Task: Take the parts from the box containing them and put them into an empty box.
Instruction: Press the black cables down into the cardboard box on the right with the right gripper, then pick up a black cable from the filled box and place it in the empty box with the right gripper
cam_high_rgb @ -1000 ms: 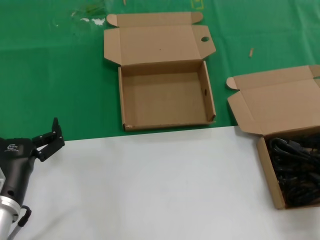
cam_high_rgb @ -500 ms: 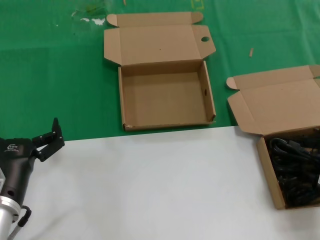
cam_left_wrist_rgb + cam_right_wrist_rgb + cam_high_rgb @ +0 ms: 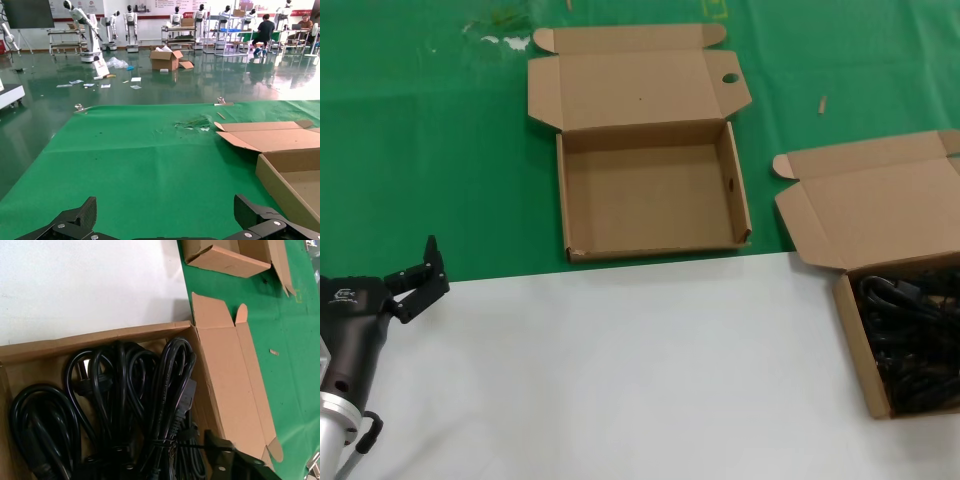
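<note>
Black left gripper (image 3: 420,277) near-left, fingers spread, holding nothing. Right gripper (image 3: 220,452) over the near-right cord box (image 3: 855,345); finger state unclear. Several looped power cords (image 3: 165,405) inside, count unclear. One empty box (image 3: 650,245) far centre, lid open.

You have the empty box (image 3: 650,195) lying on the green part of the surface, far centre in your head view, its lid folded flat back away from you. That lid carries a round hole through one corner tab, and the tray holds nothing. The box containing the parts (image 3: 857,345) sits well apart from it at your near right, part on white and part on green, its plain lid also hinged open. Inside it, the black power cords (image 3: 125,410) lie looped in long bundles, packed side by side and overlapping, plugs showing among them.
</note>
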